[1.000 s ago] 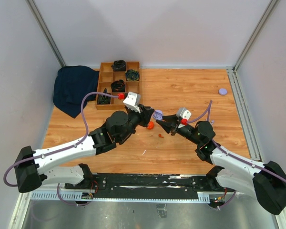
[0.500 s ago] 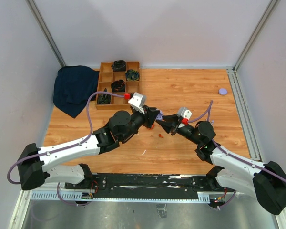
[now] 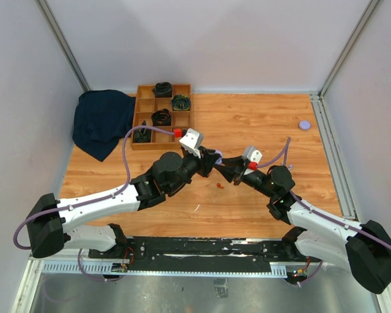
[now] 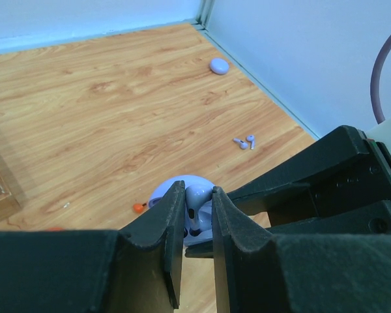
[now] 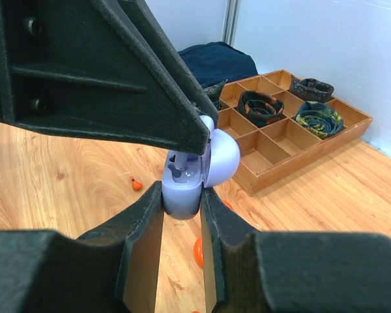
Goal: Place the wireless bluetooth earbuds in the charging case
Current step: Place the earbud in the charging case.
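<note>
**A:** What is the largest thing shown?

**B:** A light wooden tabletop (image 3: 260, 124), seen from above. Two robot arms (image 3: 111, 199) reach in from the bottom edge and meet nose to nose at the centre of the frame.

**A:** What are they holding?

**B:** The right fingers (image 5: 143, 241) are closed almost completely on the base of a pale lilac rounded charging case (image 5: 182, 195). Its domed lid (image 5: 223, 160) is hinged open toward the right of the right wrist view. The left fingers (image 4: 164, 241) are pinched nearly shut on one pale lilac earbud (image 4: 199, 199).

**A:** How does the earbud lie relative to the case?

**B:** In the left wrist view it sits at lower centre, directly over the open case, which shows as a lilac curve just beyond the fingertips. Its long axis appears to run along the left fingers, stem toward the case. The coming move therefore looks like a short straight push by the left arm along that line. I cannot tell whether it already touches a socket.

**A:** Is anything loose?

**B:** Two more lilac earbuds (image 4: 244, 141) lie together on the tabletop, right of centre. A tiny orange-red earbud (image 4: 139, 208) lies on the tabletop, lower left of centre.
</note>
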`<state>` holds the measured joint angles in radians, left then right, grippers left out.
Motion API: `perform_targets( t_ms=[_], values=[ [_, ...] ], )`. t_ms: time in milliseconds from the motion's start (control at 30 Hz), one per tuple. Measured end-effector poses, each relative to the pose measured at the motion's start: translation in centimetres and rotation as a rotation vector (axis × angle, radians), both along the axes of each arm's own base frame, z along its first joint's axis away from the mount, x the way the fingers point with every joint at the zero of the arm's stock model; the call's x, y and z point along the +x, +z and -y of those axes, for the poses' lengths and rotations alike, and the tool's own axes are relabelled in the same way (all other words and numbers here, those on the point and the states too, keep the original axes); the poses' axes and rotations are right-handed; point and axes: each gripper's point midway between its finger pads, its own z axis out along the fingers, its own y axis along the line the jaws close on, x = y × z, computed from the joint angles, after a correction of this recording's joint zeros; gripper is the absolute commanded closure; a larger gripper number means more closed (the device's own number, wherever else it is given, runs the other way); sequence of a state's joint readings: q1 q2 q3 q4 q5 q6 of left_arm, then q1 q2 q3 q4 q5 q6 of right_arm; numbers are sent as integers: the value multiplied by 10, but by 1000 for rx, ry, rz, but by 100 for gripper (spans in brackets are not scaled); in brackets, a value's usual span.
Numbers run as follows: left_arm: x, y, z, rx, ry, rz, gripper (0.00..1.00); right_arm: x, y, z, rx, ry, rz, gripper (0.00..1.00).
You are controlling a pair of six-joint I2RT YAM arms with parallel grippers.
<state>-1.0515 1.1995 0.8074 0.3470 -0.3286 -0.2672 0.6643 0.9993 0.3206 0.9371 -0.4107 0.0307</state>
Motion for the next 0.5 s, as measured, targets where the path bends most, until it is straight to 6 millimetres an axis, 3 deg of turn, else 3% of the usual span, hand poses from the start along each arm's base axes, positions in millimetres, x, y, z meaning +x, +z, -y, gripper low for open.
perform_targets(
  t_ms=[500],
  values=[
    [-4,1,4,8,-36,20,77,0,0,0,0,0,1,96]
  ],
)
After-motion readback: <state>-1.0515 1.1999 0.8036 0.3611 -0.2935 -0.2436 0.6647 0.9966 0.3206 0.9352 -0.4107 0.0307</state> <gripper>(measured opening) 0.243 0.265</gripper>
